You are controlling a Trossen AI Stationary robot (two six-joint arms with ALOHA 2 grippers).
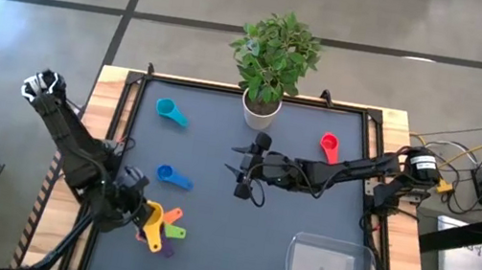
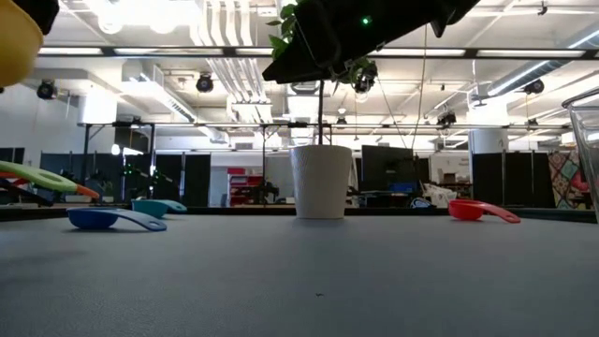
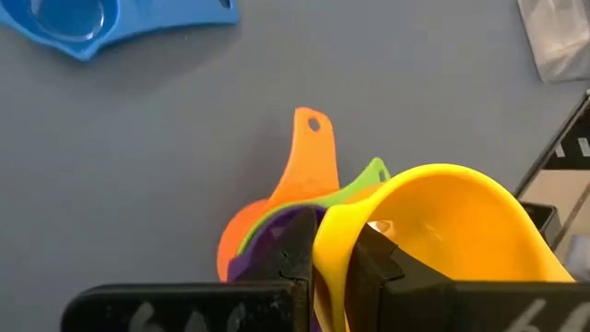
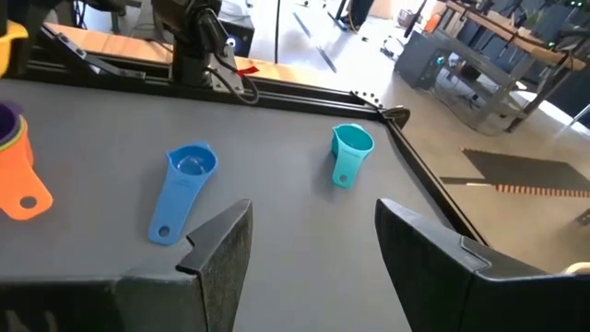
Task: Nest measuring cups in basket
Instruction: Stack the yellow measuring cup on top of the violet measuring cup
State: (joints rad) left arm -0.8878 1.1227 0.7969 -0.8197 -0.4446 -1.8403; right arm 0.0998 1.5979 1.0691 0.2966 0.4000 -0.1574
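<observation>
Hidden: the purple cup [image 3: 267, 249] is mostly covered by the yellow cup [image 3: 300, 189] and by the left claw; only a sliver shows.
Cut off: in the low view the yellow cup [image 2: 17, 42] shows only as a curved edge at the picture's corner, and the basket [image 2: 588, 150] only as a clear wall at the far side edge.
Hard to make out: the basket's wall is nearly see-through from above [image 1: 328, 268].
Left claw [image 3: 336, 263]: closed on the rim of the yellow cup [image 3: 442, 221], one finger inside the bowl and one outside, held above the bench.
Yellow cup to stack: it hangs just over the orange, green and purple cups [image 1: 169, 232] at the near left of the bench [image 1: 234, 241].
Right claw [image 4: 313, 240]: open and empty, held over the middle of the bench, near the white plant pot [image 1: 261, 109].
Blue cup [image 1: 174, 177]: lies on the bench between the two claws, just beside the left one.
Teal cup [image 1: 170, 111]: far left part of the bench, apart from both claws.
Red cup [image 1: 329, 148]: far right, beside the right arm.
Basket position: near right corner, well apart from the stack.
</observation>
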